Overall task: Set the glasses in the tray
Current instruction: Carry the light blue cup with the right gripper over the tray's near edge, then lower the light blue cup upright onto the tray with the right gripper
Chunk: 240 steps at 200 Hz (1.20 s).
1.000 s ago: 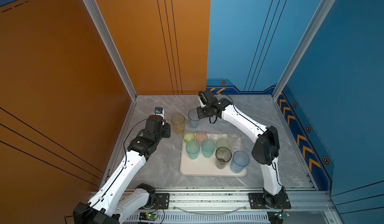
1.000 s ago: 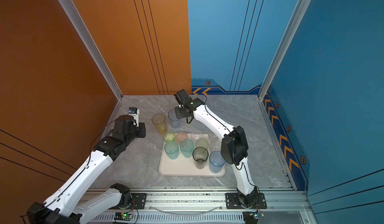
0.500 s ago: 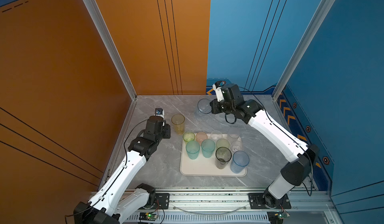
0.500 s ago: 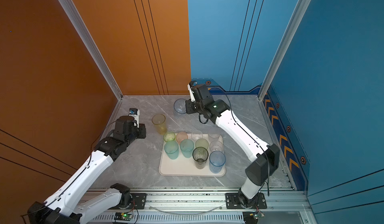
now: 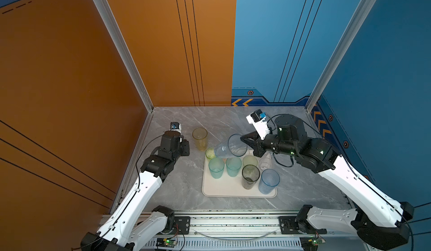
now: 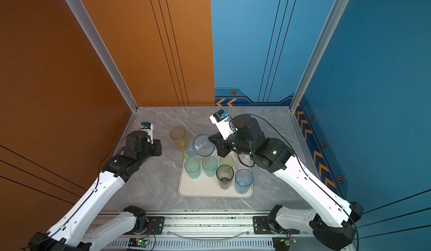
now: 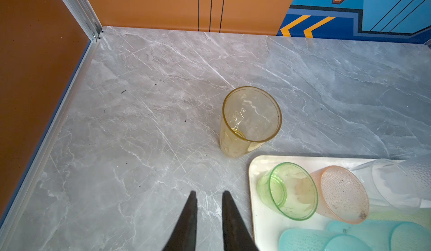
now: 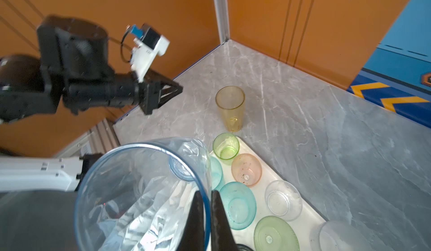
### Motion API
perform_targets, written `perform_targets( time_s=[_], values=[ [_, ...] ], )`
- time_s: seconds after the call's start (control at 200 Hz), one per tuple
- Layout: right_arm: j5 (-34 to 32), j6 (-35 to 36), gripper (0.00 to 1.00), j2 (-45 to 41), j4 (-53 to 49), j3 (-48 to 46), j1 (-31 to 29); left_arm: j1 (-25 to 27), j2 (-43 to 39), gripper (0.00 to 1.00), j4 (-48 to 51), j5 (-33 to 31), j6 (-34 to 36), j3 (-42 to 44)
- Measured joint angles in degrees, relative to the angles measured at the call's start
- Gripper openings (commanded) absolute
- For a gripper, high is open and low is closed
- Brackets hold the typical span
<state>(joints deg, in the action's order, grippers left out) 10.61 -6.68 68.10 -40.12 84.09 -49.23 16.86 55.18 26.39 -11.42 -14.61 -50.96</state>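
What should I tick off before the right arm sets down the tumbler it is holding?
1. Grip: right gripper jaws pinch the blue tumbler at its rim: ok.
2. Tumbler upright: not ok, steeply tilted.
3. Free spot below: not ok, short glasses seem to stand under it; the tray is bare at its near left corner.
4. Other arm: left gripper empty, jaws apart, beside the tray: ok.
5. All glasses in tray: not ok, yellow tumbler stands on the table.

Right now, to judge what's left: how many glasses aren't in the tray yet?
2: the yellow glass stands on the table beside the tray; the blue glass hangs tilted in the right tool.
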Motion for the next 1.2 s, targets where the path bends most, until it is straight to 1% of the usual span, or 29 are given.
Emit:
perform_targets(
  time_s=[0.095, 0.205, 0.446, 0.716, 1.006, 1.202],
  values=[
    [-0.2, 2.0, 0.00, -0.1, -2.9, -2.4, -4.4, 0.0, 0.0, 0.21, 0.3, 0.4, -0.3, 0.0],
    [-1.5, 2.9, 0.00, -0.1, -5.3, -5.4, -7.8, 0.0, 0.0, 0.21, 0.7, 0.6, -0.3, -0.2],
    [-4.8, 2.8, 0.00, 2.7, -6.2, -9.7, -11.6, 0.0, 0.2, 0.21, 1.2, 1.5, -0.5, -1.2],
    [-9.0, 2.8, 0.00, 9.4, -6.2, -11.5, -12.6, 0.0, 0.7, 0.21, 1.3, 2.1, -0.5, -1.6],
    [-12.0, 2.9, 0.00, 12.4, -5.2, -12.9, -12.6, 0.0, 1.4, 0.21, 1.6, 2.4, -0.5, -2.9],
    [-12.4, 2.9, 0.00, 14.5, -4.0, -14.3, -12.1, 0.0, 1.9, 0.21, 1.7, 2.6, -0.5, -3.0]
  ],
)
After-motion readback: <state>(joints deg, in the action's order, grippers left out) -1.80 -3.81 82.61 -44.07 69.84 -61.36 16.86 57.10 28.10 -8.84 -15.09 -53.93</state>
